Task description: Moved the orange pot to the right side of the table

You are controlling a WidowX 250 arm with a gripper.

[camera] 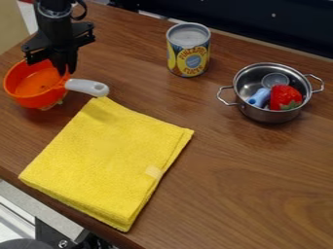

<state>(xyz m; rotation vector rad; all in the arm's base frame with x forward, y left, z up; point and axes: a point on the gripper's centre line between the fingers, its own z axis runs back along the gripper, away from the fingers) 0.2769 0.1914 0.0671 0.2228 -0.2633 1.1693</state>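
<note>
The orange pot point(32, 98) is over at the left of the view, its pale handle point(87, 87) pointing toward the middle of the table point(237, 197). The black tool point(67, 72) hangs right at the pot's rim, beside where the handle joins. From here I can't tell whether it is spread, pressed together or pinching the rim; it hides that stretch of the pot, and dark parts blend there. Nor can I make out whether the pot's base touches the wood; a small yellowish patch under it is unclear. The arm point(53, 10) is cut off by the top edge.

A folded yellow cloth point(104, 160) lies near the pot, its inner layers tucked out of sight. Farther over stand a can point(189, 56) and a metal pot point(268, 115) holding a red strawberry point(285, 96), a blue-and-white thing point(259, 97) I can't name and a small silvery cup point(275, 80), partly covered.
</note>
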